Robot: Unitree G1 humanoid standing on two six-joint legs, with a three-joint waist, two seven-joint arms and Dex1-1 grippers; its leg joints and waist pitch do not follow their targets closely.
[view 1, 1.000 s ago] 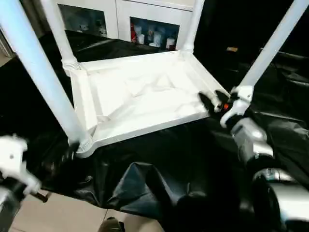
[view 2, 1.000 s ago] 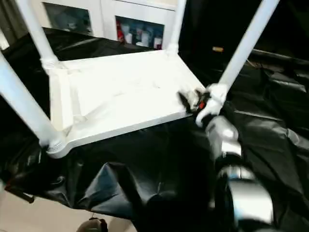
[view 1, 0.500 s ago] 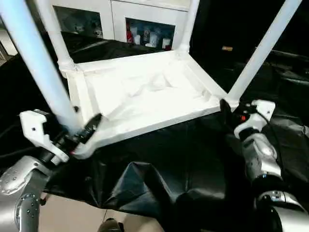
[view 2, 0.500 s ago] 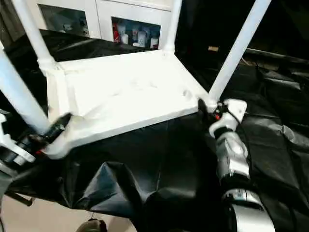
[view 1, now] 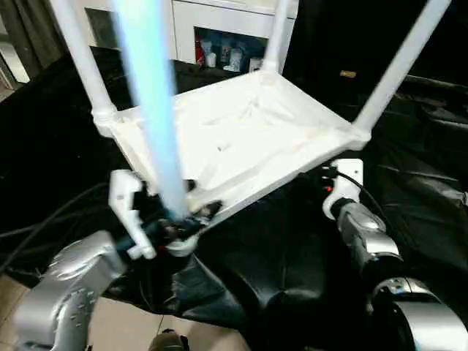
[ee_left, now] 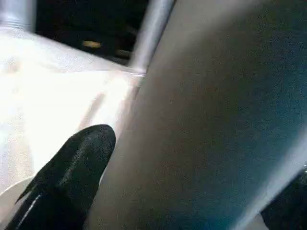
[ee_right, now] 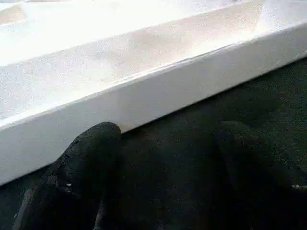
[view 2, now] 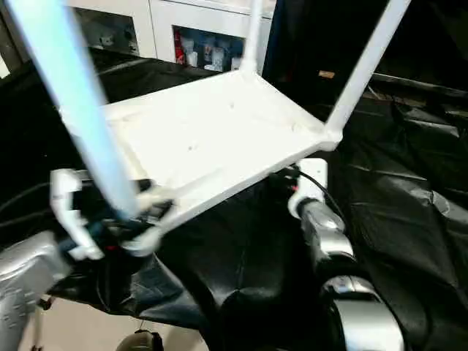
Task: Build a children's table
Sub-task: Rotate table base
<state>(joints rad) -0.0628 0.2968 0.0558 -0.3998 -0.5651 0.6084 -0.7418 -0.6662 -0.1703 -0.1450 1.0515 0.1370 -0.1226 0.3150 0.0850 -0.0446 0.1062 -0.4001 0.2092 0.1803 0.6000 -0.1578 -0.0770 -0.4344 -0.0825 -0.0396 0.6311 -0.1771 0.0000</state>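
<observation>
The left gripper (view 1: pixel 175 223) is wrapped around the foot of the nearest leg (view 1: pixel 150 110) of the children's table (view 1: pixel 234 139), one black finger (ee_left: pixel 72 167) lying on each side of the tube just above the corner lobe where the leg is seated. The jaws stand wide because the tube is thick there, and that low grasp probably gives the arm leverage over the whole piece. The table is upside down, its rimmed underside facing up and all four legs rising from the corners, so the build looks close to finished and the likely job in hand is to lift or turn it over. The corner at this gripper appears raised off the cloth, with the tabletop sloping away from it.

The right gripper (view 1: pixel 322 191) sits under the opposite near edge, beside the corner carrying the right leg (view 1: pixel 398 66). Its fingers are spread, one finger (ee_right: pixel 81 167) tucked below the white rim (ee_right: pixel 158 91) against the cloth, holding nothing; it seems placed to prop or steady that side.

Beneath both grippers lies the work table (view 1: pixel 409 161), draped in crumpled black sheeting. Beyond the far legs stands a white glass-door cabinet (view 1: pixel 227 33) with small containers inside, and pale floor (view 1: pixel 117 329) shows below the left forearm.
</observation>
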